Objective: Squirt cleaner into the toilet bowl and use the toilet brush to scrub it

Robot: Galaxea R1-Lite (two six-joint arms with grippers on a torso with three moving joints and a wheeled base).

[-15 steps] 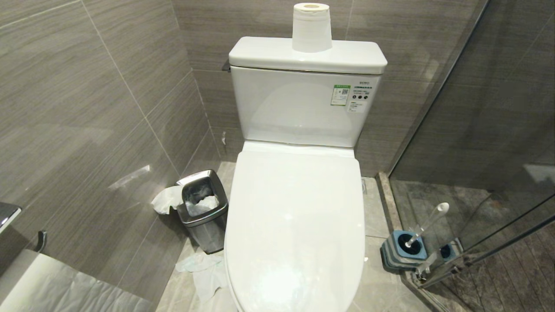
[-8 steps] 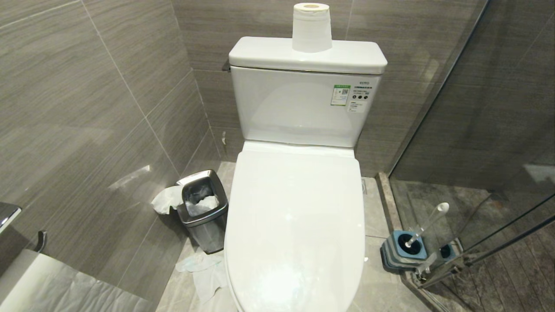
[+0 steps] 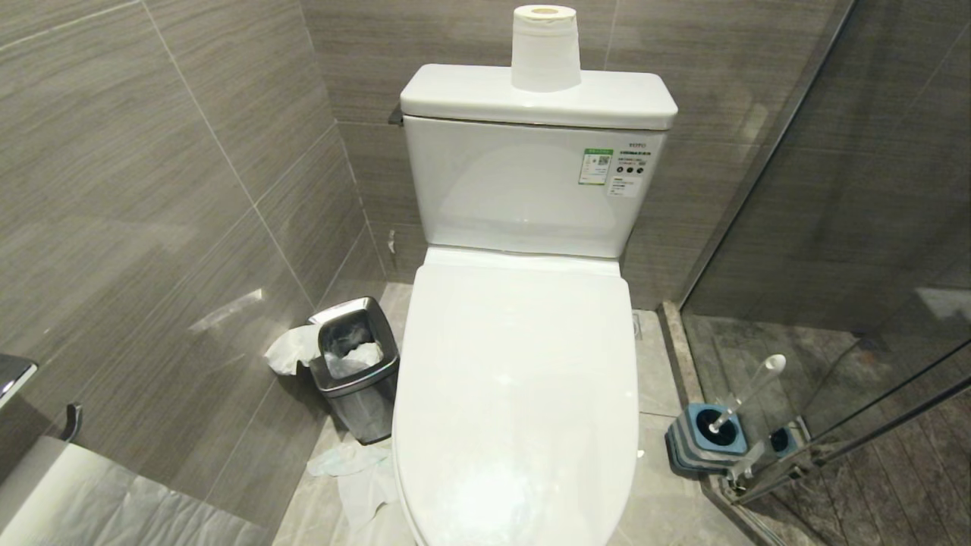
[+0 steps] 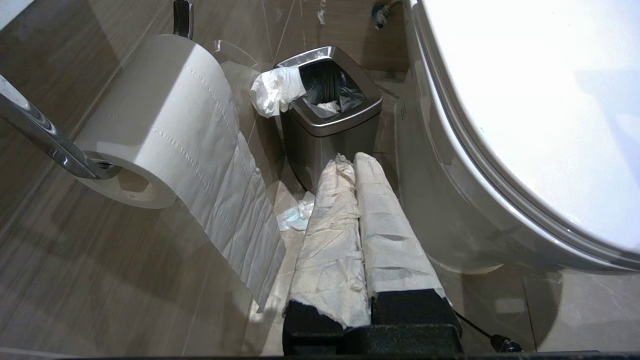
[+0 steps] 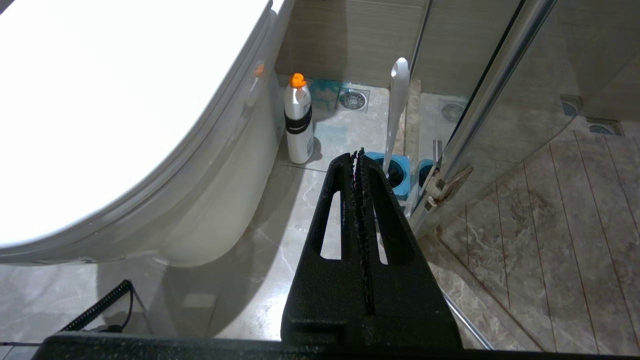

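Toilet bowl (image 3: 516,394) centre, lid down. Toilet brush (image 3: 747,390) upright in holder (image 3: 705,440) on floor right of it, by glass door (image 5: 480,110). Cleaner bottle (image 5: 298,120) beside bowl base. Left gripper (image 4: 350,165) paper-wrapped, right gripper (image 5: 359,160) bare, both jaws closed, empty, low.

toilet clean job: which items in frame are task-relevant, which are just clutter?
For the job:
toilet, lid down over the bowl
toilet brush in its blue holder
bottle with orange cap, likely the cleaner

Lying about:
steel waste bin
tissue on the floor
paper roll on the tank
wall paper roll
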